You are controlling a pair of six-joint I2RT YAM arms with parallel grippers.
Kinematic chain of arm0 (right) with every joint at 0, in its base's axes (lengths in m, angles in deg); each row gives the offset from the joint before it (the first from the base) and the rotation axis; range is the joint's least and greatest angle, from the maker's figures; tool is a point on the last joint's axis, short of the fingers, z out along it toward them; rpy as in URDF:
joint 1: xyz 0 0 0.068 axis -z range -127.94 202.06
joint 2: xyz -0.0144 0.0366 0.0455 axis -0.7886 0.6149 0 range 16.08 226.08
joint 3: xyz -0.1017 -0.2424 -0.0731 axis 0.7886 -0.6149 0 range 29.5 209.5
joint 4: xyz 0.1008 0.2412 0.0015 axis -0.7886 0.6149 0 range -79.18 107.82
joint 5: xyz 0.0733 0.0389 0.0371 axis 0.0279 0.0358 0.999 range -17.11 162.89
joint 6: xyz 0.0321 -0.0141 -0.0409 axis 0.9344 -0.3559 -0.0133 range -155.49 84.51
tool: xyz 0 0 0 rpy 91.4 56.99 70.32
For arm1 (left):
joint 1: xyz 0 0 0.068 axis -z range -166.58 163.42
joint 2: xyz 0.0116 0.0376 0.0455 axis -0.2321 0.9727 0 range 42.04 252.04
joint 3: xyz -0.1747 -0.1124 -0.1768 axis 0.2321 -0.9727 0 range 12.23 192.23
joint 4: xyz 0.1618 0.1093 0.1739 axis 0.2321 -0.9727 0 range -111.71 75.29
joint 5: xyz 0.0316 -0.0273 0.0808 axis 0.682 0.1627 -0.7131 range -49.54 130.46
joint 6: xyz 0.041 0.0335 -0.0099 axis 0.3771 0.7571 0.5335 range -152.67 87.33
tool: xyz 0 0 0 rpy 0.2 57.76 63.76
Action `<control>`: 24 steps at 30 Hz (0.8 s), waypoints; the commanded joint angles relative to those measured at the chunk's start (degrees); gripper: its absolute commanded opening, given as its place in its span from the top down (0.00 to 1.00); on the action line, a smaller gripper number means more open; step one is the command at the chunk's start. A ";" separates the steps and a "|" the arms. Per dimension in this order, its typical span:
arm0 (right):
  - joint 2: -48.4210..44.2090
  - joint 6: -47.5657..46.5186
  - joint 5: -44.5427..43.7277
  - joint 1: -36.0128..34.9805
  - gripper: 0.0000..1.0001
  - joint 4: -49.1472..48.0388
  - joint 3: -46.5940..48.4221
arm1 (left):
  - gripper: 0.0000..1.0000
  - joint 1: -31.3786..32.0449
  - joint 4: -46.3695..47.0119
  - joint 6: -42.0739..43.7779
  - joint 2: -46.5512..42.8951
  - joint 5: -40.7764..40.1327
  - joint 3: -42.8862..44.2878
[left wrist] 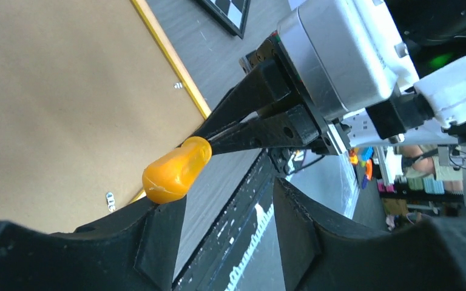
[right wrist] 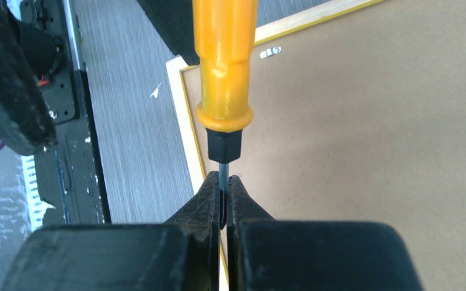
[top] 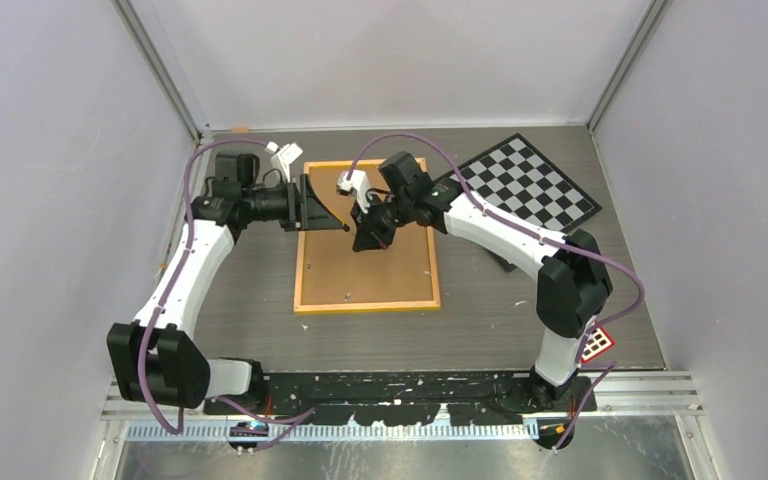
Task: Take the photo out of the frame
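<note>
Now | right pincer (right wrist: 223, 185) clenched on screwdriver (right wrist: 224, 60) shaft (orange handle) | left pincer (left wrist: 227, 203) gaping | frame (top: 365, 304) lying back-up

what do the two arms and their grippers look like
Both the left arm and right arm have white link shells joined by chunky black joints, with a purple cable looping along each. A small white camera housing sits at each wrist. The left gripper and right gripper are matte black, each with two wedge-shaped fingers tapering to narrow tips.
</note>
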 commanded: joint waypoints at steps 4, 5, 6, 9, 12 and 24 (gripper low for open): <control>-4.10 -9.39 2.66 -0.87 0.99 4.23 1.93 | 0.45 1.71 -8.28 5.90 3.58 3.34 4.08; -4.10 -9.69 2.55 -1.01 0.99 4.36 2.00 | 0.46 2.14 -8.76 6.17 3.86 3.13 4.11; -4.10 -10.26 2.56 -1.03 0.99 4.52 2.08 | 0.46 2.63 -9.17 6.43 4.14 2.76 4.24; -4.38 -11.80 2.67 -1.53 0.99 5.56 2.28 | 0.47 3.37 -9.50 6.16 4.87 1.39 4.15; -4.79 -13.08 2.59 -2.02 0.99 6.20 2.07 | 0.48 3.26 -9.73 5.71 5.32 -0.21 4.13; -5.31 -14.65 0.57 -2.54 0.98 6.81 1.59 | 0.92 3.87 -11.41 6.68 5.27 0.85 3.51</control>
